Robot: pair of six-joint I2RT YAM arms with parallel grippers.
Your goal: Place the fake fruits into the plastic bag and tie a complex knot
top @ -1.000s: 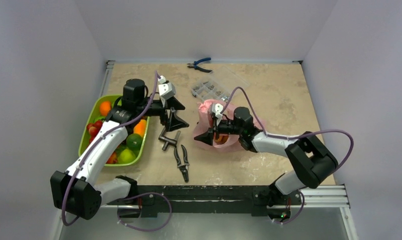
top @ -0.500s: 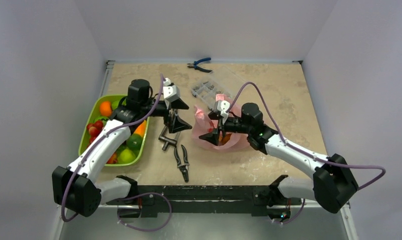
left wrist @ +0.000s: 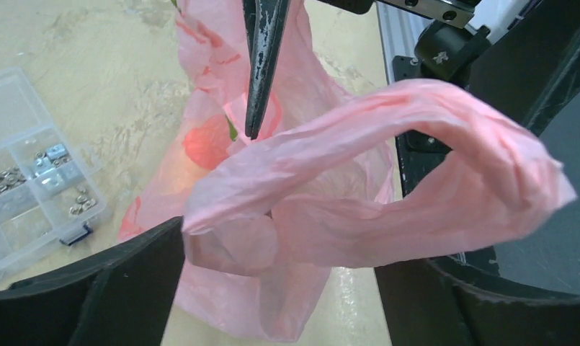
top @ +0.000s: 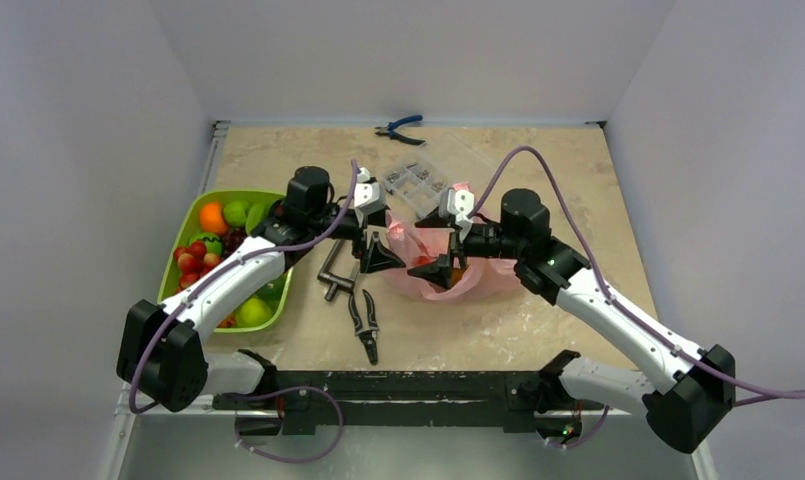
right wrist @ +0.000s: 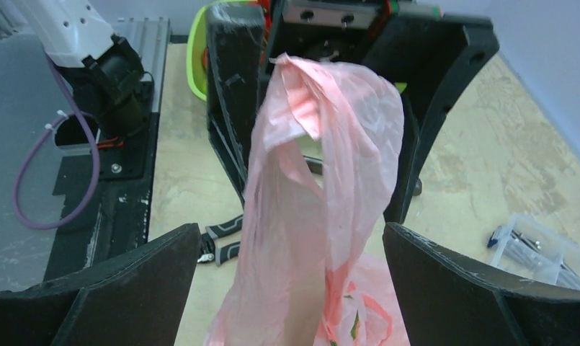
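The pink plastic bag (top: 478, 275) lies mid-table with its handles raised. One handle loop (left wrist: 387, 137) hangs between the wide-apart fingers of my left gripper (left wrist: 279, 252), which is open. The other handle (right wrist: 323, 166) stands between the fingers of my right gripper (right wrist: 290, 238), also open. The two grippers (top: 378, 252) (top: 438, 268) face each other over the bag's left side. A red fake fruit (left wrist: 206, 141) shows through the film. More fake fruits (top: 211, 217) lie in the lime-green tray (top: 183, 222). No knot is in view.
Black-handled pliers (top: 364, 322) and a black clamp (top: 336, 275) lie just left of the bag. A clear compartment box (top: 418, 180) sits behind it, and blue pliers (top: 398, 128) lie at the far edge. White walls enclose the table.
Both grippers have opened wider. The left gripper moved right to the bag, and the right gripper shifted back and right, so both now stand around the raised handles.
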